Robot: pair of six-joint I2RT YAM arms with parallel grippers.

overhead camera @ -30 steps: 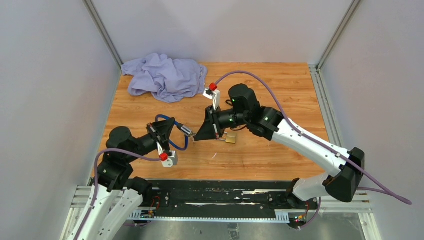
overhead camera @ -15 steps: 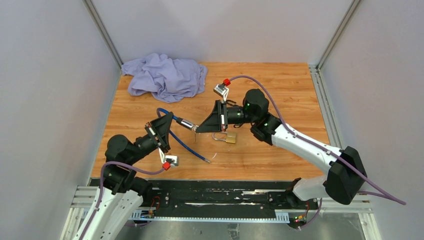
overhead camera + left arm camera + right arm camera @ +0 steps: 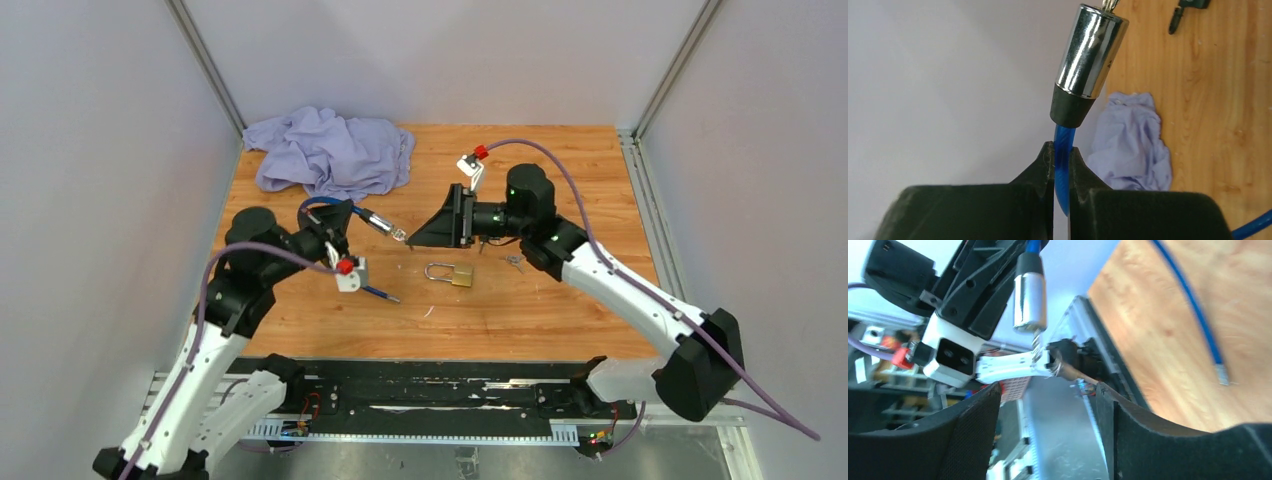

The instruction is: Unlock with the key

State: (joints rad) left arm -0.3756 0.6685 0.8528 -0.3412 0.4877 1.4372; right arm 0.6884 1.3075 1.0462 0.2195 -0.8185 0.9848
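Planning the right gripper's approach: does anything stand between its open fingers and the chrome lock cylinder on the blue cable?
Only the key does. The right gripper faces the chrome cylinder with the key between them; the padlock lies flat on the table, off that line.

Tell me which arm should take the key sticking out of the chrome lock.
Right. The right fingers stand open and empty, facing the key at the lock's tip. The left fingers are shut on the blue cable behind the lock, holding it up.
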